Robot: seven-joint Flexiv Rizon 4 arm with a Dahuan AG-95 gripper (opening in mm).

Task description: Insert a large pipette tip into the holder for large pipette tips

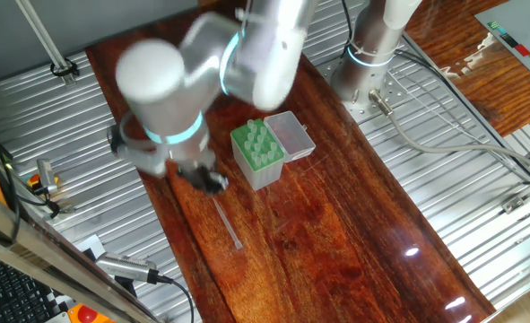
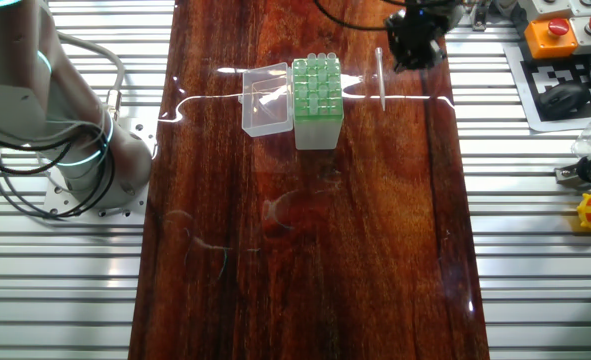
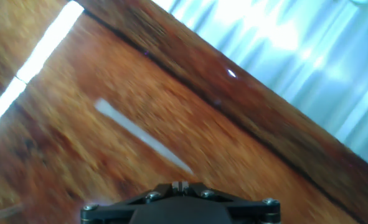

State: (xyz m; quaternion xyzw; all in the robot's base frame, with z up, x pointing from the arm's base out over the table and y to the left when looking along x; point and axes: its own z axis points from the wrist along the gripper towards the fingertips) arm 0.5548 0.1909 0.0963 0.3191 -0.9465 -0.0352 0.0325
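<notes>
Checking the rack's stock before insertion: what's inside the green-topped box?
Pale tips stand in the holes of the green-topped box. Below the rack its frosted sides blur everything.

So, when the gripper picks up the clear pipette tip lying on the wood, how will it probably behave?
The large pipette tip looks thin, clear and hollow, so it is probably very light and may shift at a slight nudge. It is a tapered cone lying flat on the glossy table, so it would likely roll in a curve or slide. Its smooth plastic could slip between the fingers.
</notes>
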